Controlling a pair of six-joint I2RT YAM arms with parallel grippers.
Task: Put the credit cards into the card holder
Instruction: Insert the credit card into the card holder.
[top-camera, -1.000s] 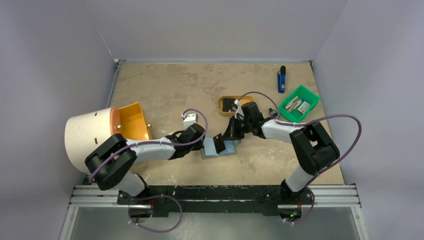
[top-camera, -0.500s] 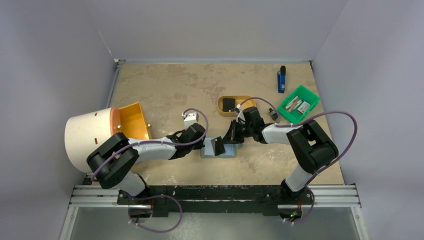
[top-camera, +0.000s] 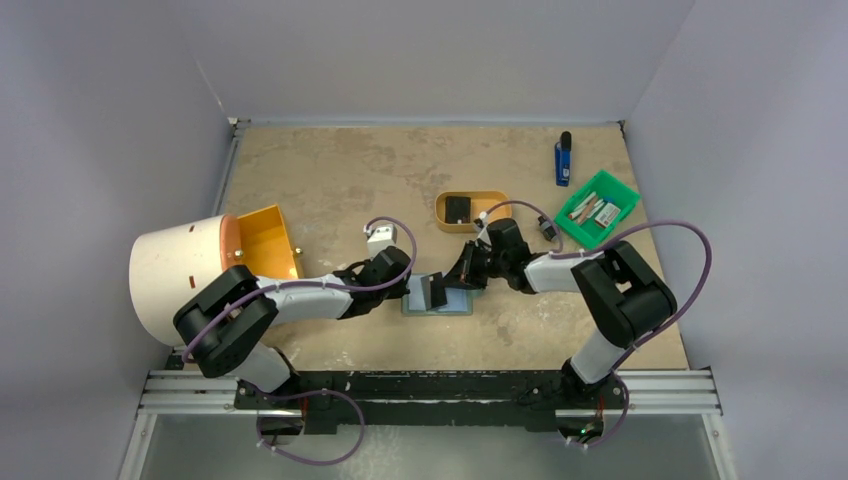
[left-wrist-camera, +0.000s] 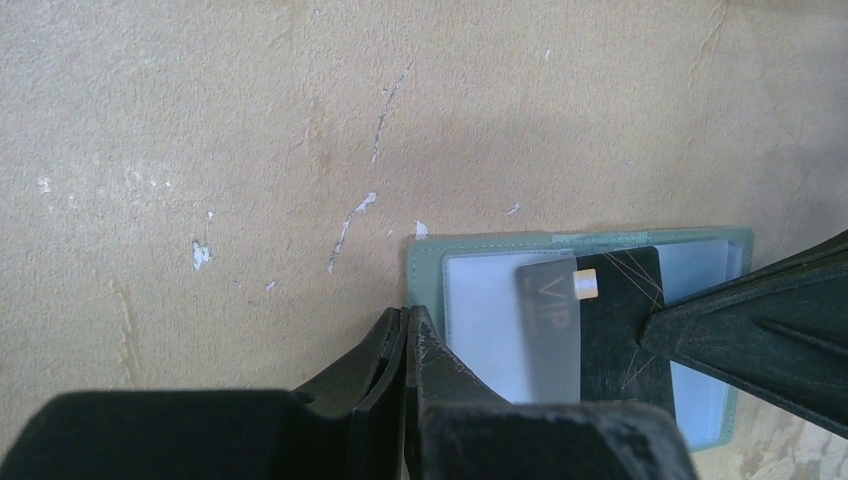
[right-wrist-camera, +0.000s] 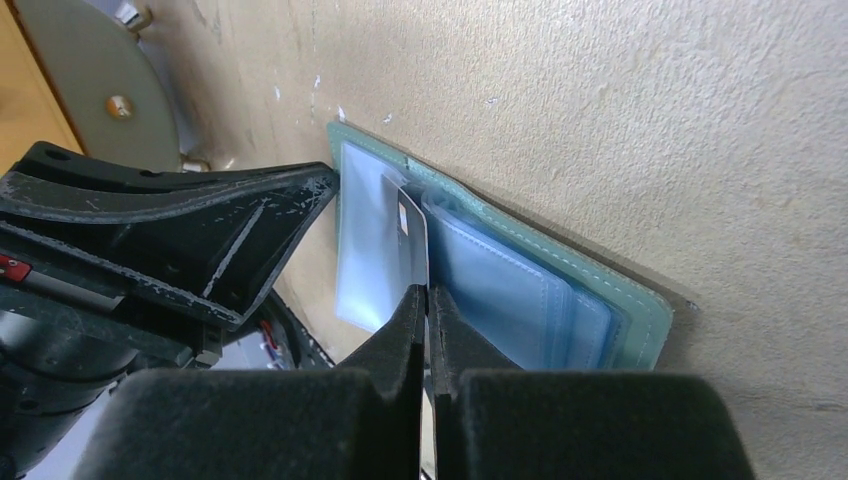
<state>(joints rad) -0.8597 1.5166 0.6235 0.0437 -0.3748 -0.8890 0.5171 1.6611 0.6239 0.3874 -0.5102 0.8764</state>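
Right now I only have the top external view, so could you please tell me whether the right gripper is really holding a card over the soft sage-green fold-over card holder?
Observer: Yes, the right gripper is shut on the edge of a dark plastic card, held edge-on over the soft sage-green card holder.
Operator: Thank you. Is the holder's inside exposed?
Observer: It lies open, with its clear plastic sleeves facing up.
Operator: And the left gripper, please?
Observer: The left gripper is shut, its tips at one edge of the holder.
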